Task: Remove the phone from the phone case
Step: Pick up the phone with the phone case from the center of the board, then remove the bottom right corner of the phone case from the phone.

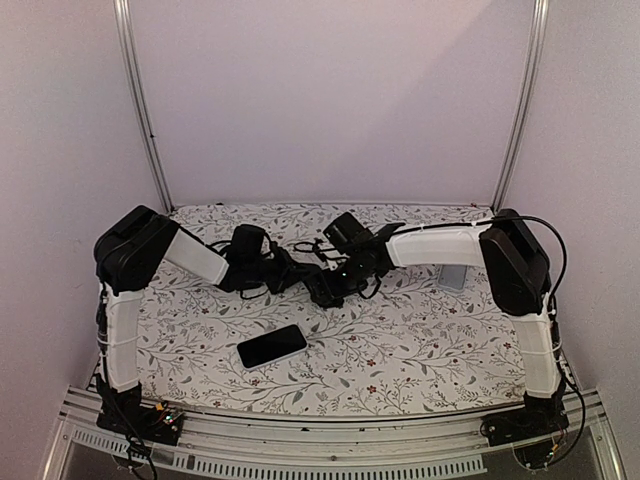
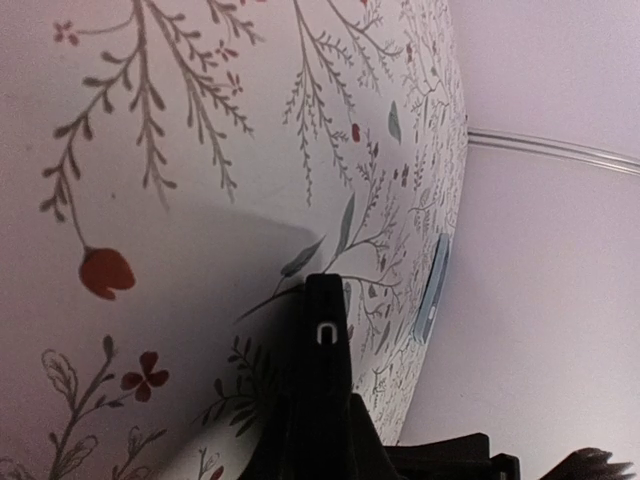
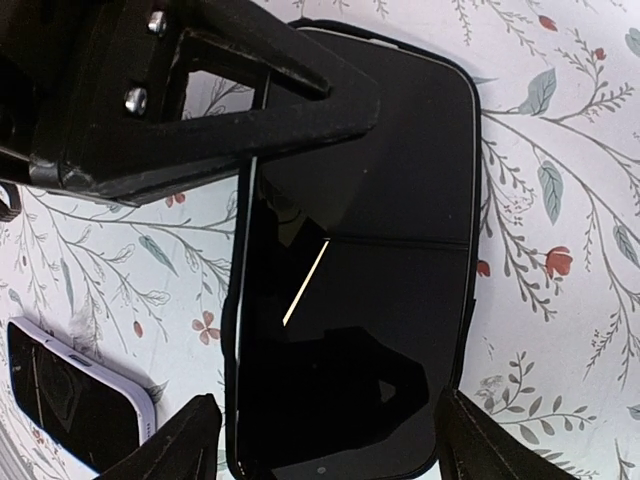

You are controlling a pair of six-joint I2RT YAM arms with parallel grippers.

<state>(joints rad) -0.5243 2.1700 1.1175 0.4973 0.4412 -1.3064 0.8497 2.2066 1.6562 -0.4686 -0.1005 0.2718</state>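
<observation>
Desk (image 1: 420,340): floral-print cloth. Both arms reach inward and meet over its middle.

Phone (image 3: 350,300): held tilted off the desk by the left hand, dark glass up, directly under the two hands. In the overhead view the hands hide it. The phone case (image 3: 472,200) shows as a thin black rim round the glass; the phone sits inside it.

Right hand (image 3: 325,420): fingers spread wide, one on each long edge of the phone near its lower end. Cannot tell whether the pads press on the sides or only flank them.

Left hand (image 2: 322,330): clenched, fingers together. Its own camera does not clearly show the phone's edge between them, only patterned cloth beyond. In the right wrist view its black frame lies over the phone's upper left corner; the contact point is hidden.

Second phone (image 1: 272,346): lies flat in a pale case, screen up. It is nearer the front edge than the hands and apart from them, left of centre.

Grey slab (image 1: 452,276): flat on the desk under the right forearm, toward the right side. Too small to identify.
</observation>
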